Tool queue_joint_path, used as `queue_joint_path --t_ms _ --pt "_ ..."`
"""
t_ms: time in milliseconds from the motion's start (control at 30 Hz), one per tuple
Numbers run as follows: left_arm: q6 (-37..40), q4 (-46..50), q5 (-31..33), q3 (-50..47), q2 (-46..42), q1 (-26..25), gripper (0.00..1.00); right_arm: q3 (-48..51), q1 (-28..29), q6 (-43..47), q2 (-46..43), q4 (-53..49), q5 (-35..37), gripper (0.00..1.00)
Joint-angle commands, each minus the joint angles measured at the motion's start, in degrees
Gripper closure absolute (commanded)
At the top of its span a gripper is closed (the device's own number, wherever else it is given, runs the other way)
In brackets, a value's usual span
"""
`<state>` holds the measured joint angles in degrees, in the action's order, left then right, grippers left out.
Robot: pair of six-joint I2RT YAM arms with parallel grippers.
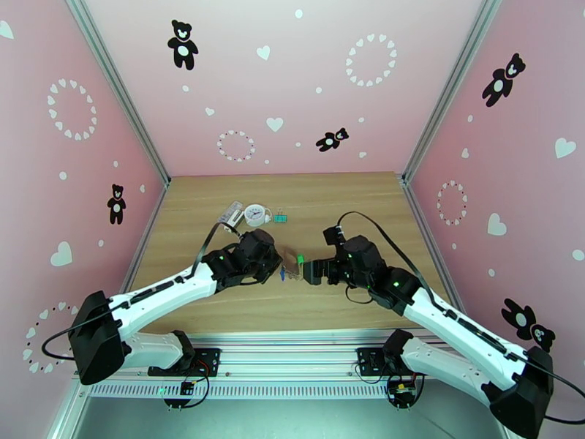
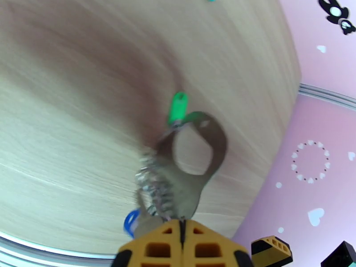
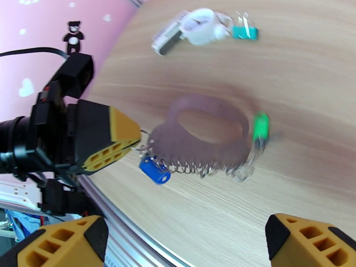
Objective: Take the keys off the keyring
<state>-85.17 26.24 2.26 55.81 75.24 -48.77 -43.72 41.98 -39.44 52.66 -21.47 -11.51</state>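
While the left gripper (image 2: 181, 225) was clamped on one end of the grey keyring (image 3: 200, 150), apparently holding it just off the table (image 3: 289, 76), the right gripper (image 3: 187, 232) hung near it with its jaws wide apart. The green key (image 3: 260, 126) dangled at the far end and the blue key (image 3: 154, 170) beside the left fingertips. A grab could catch strap or chain (image 3: 200, 167) instead, and tugging might pull the ring free.
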Motion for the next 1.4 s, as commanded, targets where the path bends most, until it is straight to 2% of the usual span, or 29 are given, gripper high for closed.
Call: queue_joint_path --t_ms 0,267,367,500,600,767,900,1033,1367 --pt "1.53 1.93 -3.03 3.60 -1.32 0.95 1.00 -5.29 -0.08 1.58 -1.78 -3.72 -1.50 0.01" --pt "4.02 6.09 -8.38 13.58 1.52 5.44 1.00 -13.49 -2.06 2.85 2.49 -8.04 -5.79 0.06" --pt "4.73 9.33 -8.13 17.53 2.36 7.04 1.00 -14.99 -3.16 2.48 3.88 -7.88 -7.42 0.09" --pt "2.58 9.11 -10.77 20.35 3.81 9.23 1.00 -17.10 -3.21 5.93 6.57 -7.89 -7.19 0.16" --pt "1.27 10.51 -10.13 23.16 4.89 9.40 1.00 -17.95 -3.17 6.94 8.27 -5.90 -8.05 0.22" --pt "-3.95 11.03 -8.54 25.45 6.14 10.02 1.00 -14.81 -1.85 6.96 10.37 5.18 -11.95 0.30" --pt "-8.47 10.17 -7.56 26.34 6.79 10.02 1.00 -11.80 -1.72 8.28 11.20 13.44 -12.87 0.30" --pt "-11.41 9.88 -5.42 27.15 6.44 9.84 1.00 -10.64 -2.01 5.44 12.28 19.76 -13.36 0.31" --pt "-16.34 9.77 -2.60 31.60 8.00 9.40 1.00 -14.10 -3.66 3.69 15.62 16.89 -15.00 0.41"
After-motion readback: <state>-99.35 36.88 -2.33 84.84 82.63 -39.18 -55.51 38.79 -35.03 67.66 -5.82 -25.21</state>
